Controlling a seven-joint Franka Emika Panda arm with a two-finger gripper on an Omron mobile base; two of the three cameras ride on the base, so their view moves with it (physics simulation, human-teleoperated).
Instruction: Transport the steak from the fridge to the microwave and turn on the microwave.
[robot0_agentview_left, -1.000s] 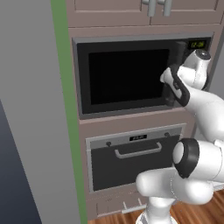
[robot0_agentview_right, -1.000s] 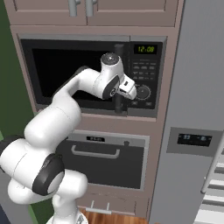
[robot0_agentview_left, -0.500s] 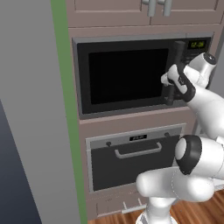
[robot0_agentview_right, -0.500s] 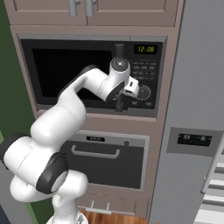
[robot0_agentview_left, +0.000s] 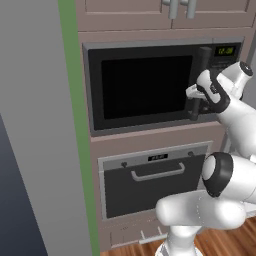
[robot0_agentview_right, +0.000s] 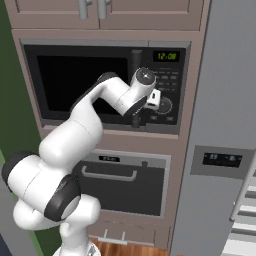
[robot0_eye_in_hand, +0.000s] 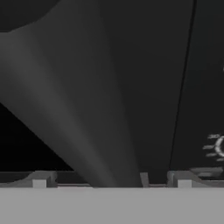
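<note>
I have the gripper (robot0_agentview_left: 192, 101) right up at the microwave (robot0_agentview_left: 150, 85), at the lower part of its vertical handle (robot0_agentview_left: 199, 75) beside the button panel (robot0_agentview_right: 167, 82). In the hand view the handle (robot0_eye_in_hand: 92, 131) runs as a wide grey bar between my two fingertips (robot0_eye_in_hand: 40, 180), so the fingers stand apart on either side of it, but I cannot tell whether they actually press on it. The microwave door is closed, and the fridge (robot0_agentview_right: 220, 150) stands just right of the microwave.

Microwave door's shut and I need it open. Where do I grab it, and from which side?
Grip the door's vertical bar handle on the microwave, around mid-height. Come straight from the front, fingers either side of the bar. The gripper is already right at it.
</note>
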